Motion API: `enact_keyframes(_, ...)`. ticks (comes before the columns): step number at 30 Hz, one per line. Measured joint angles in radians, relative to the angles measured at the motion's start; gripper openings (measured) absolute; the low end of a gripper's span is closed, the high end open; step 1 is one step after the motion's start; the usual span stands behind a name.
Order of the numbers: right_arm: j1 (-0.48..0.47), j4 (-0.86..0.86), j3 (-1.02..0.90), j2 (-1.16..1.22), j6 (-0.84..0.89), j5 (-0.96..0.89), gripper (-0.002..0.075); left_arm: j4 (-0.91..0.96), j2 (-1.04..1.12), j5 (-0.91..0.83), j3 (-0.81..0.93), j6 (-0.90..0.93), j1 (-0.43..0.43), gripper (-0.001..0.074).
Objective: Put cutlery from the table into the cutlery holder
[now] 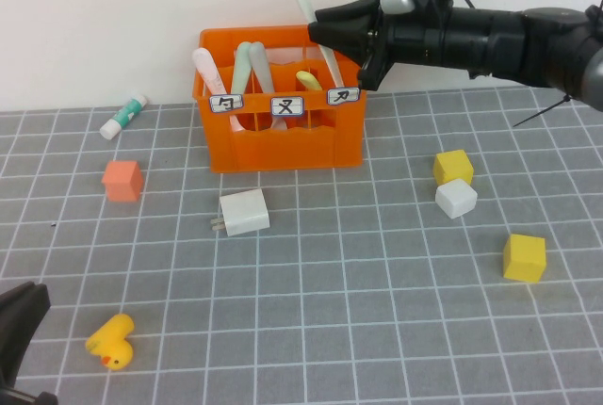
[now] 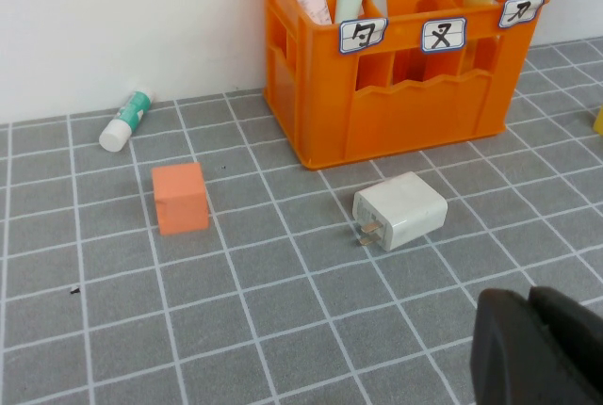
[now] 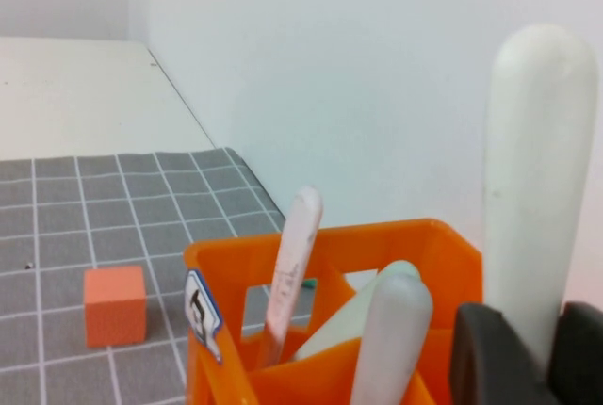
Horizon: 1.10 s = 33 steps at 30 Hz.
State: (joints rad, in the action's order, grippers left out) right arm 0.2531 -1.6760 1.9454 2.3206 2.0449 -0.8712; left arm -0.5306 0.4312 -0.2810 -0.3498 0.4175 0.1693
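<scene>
As the right pincer (image 1: 350, 47) hangs over the right end of the cutlery holder (image 1: 283, 146) at upper centre of the high view, it grips the cream-white knife (image 1: 311, 19), its lower end already inside the right-hand compartment. Four pieces stand in the crate: the pink spoon (image 1: 207, 71), mint-green spoon (image 1: 243, 66) and grey fork (image 1: 261, 66) at the left, the yellow knife (image 1: 309, 79) further right. No cutlery appears left on the tabletop (image 1: 377, 311); releasing the last knife looks like the sole remaining step. The left pincer (image 1: 14, 330), closed and empty, sits parked at the lower left corner, near the rubber duck (image 1: 111, 340).
</scene>
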Motion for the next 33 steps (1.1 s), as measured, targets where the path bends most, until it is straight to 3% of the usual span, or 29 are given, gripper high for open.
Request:
enact_keyframes(3, 0.002, 0.000, 0.000, 0.000, -0.007, -0.002, 0.0180, 0.000, 0.000, 0.000, 0.000, 0.000, 0.000, -0.0001)
enact_keyframes(10, 0.002, 0.000, 0.000, 0.000, -0.045, -0.002, 0.0545, 0.000, 0.000, 0.000, 0.000, 0.000, 0.000, -0.0001)
enact_keyframes(17, 0.002, 0.000, 0.043, 0.004, -0.062, -0.023, 0.0606, 0.000, 0.000, 0.000, 0.000, 0.000, 0.000, -0.0001)
enact_keyframes(19, -0.002, 0.000, 0.080, 0.004, -0.087, -0.062, 0.0581, 0.000, 0.000, 0.000, 0.000, 0.000, 0.000, -0.0001)
enact_keyframes(21, -0.009, 0.000, 0.120, -0.008, -0.149, -0.107, 0.0503, 0.000, 0.000, 0.000, 0.000, 0.000, 0.000, -0.0001)
enact_keyframes(24, -0.025, 0.008, 0.179, -0.050, -0.247, -0.148, 0.0280, -0.012, 0.000, 0.000, 0.000, 0.000, 0.000, -0.0001)
enact_keyframes(25, -0.035, 0.025, 0.203, -0.073, -0.271, -0.162, 0.0170, -0.016, 0.000, 0.000, 0.000, 0.000, 0.000, -0.0001)
enact_keyframes(27, -0.051, 0.096, 0.248, -0.123, -0.289, -0.167, 0.0082, -0.020, 0.000, 0.000, 0.000, 0.000, 0.000, -0.0001)
enact_keyframes(30, -0.066, 0.261, 0.291, -0.223, -0.325, -0.159, 0.0029, -0.021, 0.000, 0.002, 0.000, 0.003, 0.000, -0.0001)
enact_keyframes(33, -0.066, 0.562, 0.306, -0.325, -0.470, -0.142, 0.0013, -0.023, 0.000, 0.004, 0.000, 0.010, 0.000, -0.0001)
